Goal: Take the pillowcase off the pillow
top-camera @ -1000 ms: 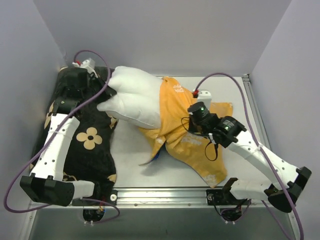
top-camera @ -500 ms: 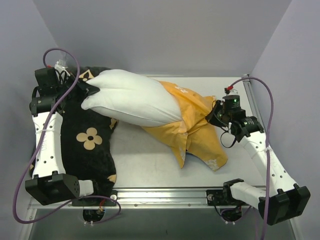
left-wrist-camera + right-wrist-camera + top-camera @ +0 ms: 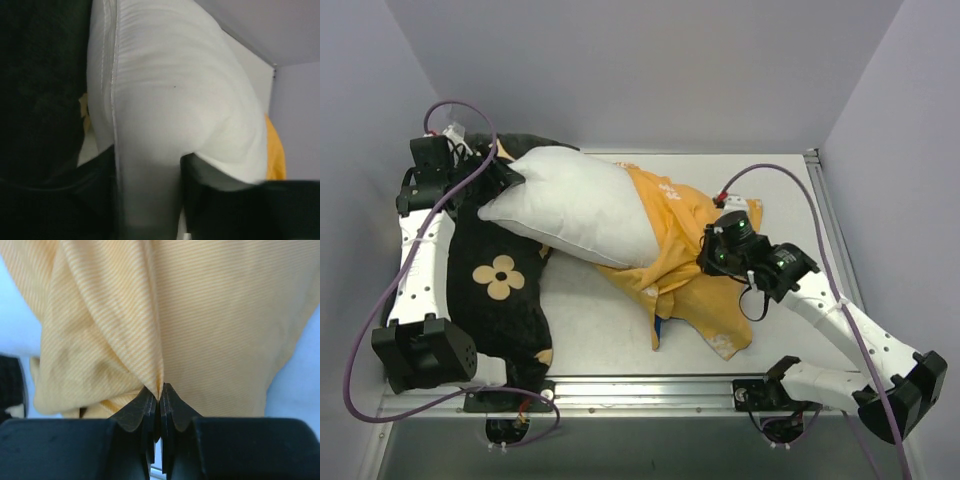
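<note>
Change: the right gripper (image 3: 160, 392) has been brought in from the 3 o'clock edge toward the centre. The pillowcase (image 3: 685, 270), drawn taut 0.5 s ago, is now slack and bunched.
Meaning: no more of the pillow (image 3: 575, 205) has been bared, so another pull toward 3 o'clock is judged necessary.
Left gripper (image 3: 147, 170): opening around the pillow's bare end at 10 o'clock.
Right gripper: closed on a pinched fold of the pillowcase.
Pillow: left of centre, partly lying over the black pillow (image 3: 500, 270). Its long axis runs about 10 to 4 o'clock, bare end pointing at 10.
Pillowcase: orange side out, over the pillow's 4 o'clock end, trailing on the surface (image 3: 590, 320) toward 5 o'clock.
</note>
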